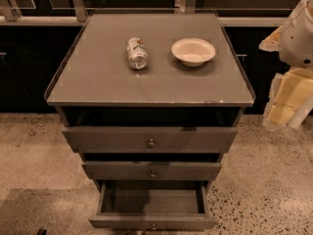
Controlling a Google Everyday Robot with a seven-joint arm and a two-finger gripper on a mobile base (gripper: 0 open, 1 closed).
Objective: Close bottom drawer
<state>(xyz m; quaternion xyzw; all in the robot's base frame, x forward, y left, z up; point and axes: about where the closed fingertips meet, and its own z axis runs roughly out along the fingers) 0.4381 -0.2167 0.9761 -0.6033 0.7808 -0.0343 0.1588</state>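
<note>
The bottom drawer (152, 222) of the dark grey cabinet (146, 89) is pulled far out. Its inside shows bare, and its small round knob (153, 226) sits at the frame's lower edge. The middle drawer (152, 171) and the top drawer (150, 140) stand a little out from the cabinet body. My gripper (286, 106) is on the white and yellowish arm at the right edge. It is off to the right of the cabinet, about level with its top, and well above and apart from the bottom drawer.
A can (137, 53) lies on its side on the cabinet top beside a white bowl (193, 51). Speckled floor (264, 190) surrounds the cabinet. Dark cabinets and a metal rail (78, 4) run behind it.
</note>
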